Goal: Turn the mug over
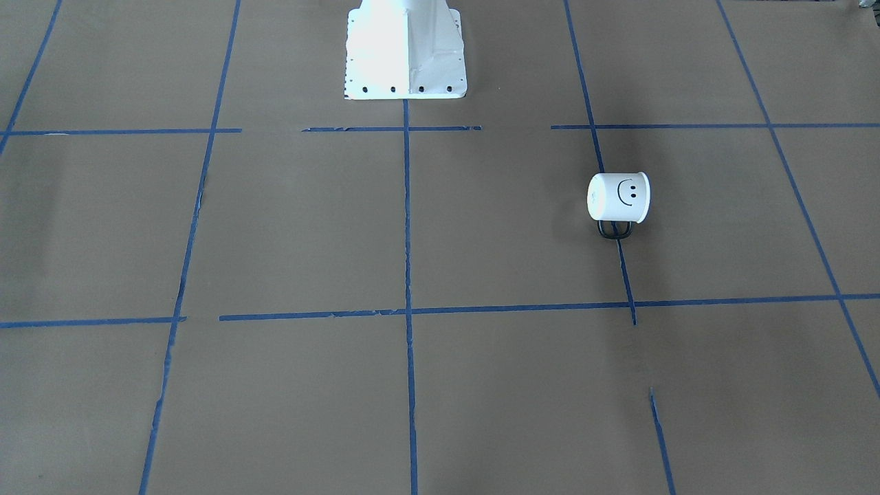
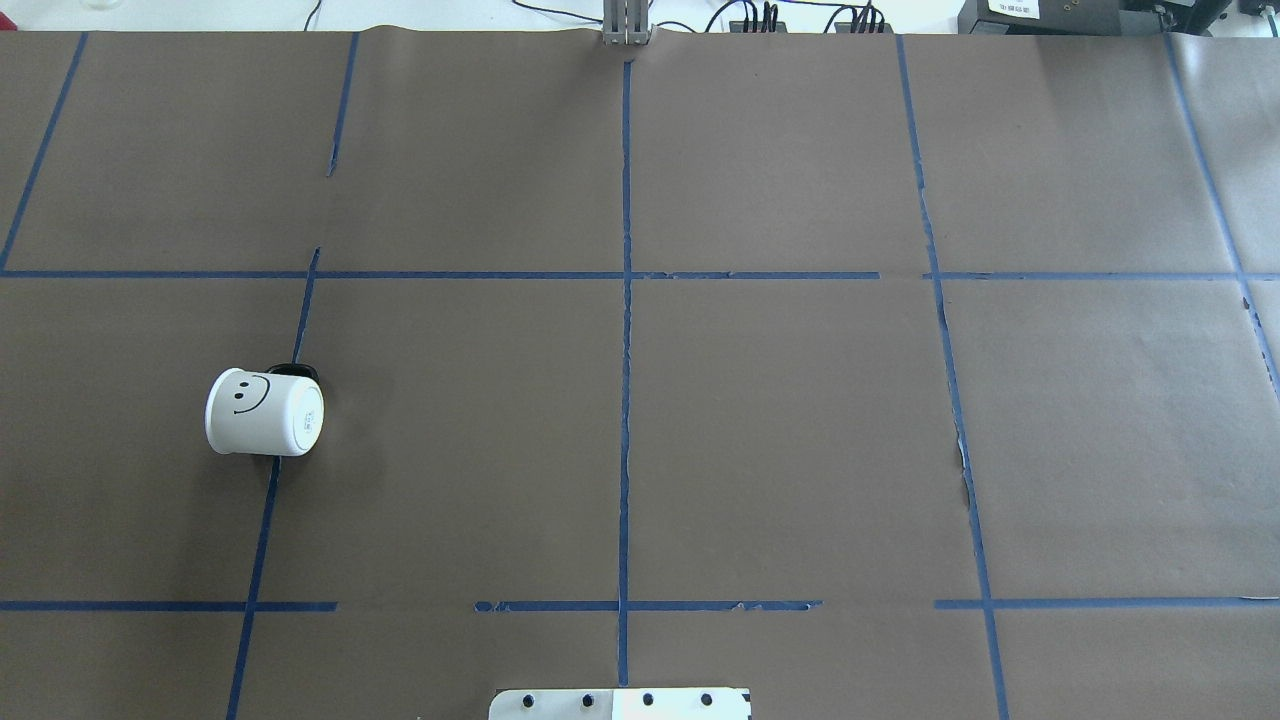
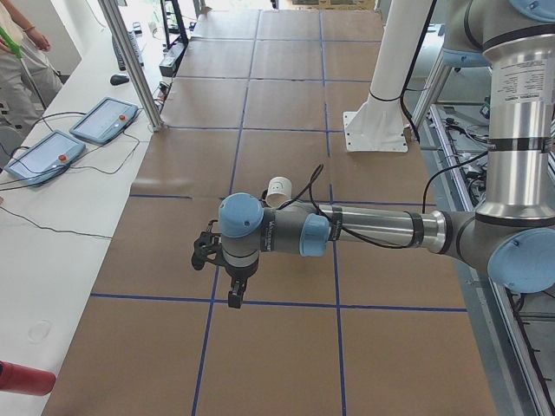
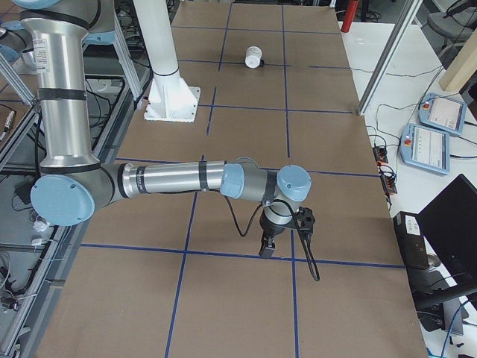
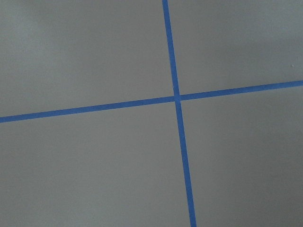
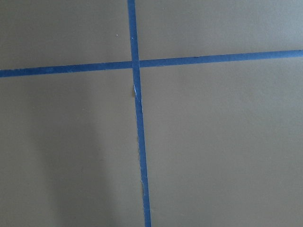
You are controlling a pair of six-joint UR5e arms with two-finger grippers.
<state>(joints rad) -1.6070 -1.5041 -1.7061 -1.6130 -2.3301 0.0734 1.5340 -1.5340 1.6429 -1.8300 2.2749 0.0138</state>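
Observation:
The white mug [image 2: 263, 412] with a black smiley face lies on its side on the brown paper table, on the robot's left half. Its flat base faces the table's middle and its black loop handle [image 2: 293, 372] points away from the robot. It also shows in the front-facing view [image 1: 619, 197], the left side view [image 3: 279, 188] and the right side view [image 4: 254, 56]. My left gripper [image 3: 234, 297] hangs above the table, nearer the left end than the mug. My right gripper [image 4: 267, 248] hangs far from it at the right end. I cannot tell whether either is open or shut.
Blue tape lines [image 2: 626, 330] divide the brown paper into squares. The robot's white base [image 1: 404, 51] stands at the table's robot-side edge. Teach pendants [image 3: 104, 120] and cables lie on the white bench beyond the far edge. Both wrist views show only paper and tape.

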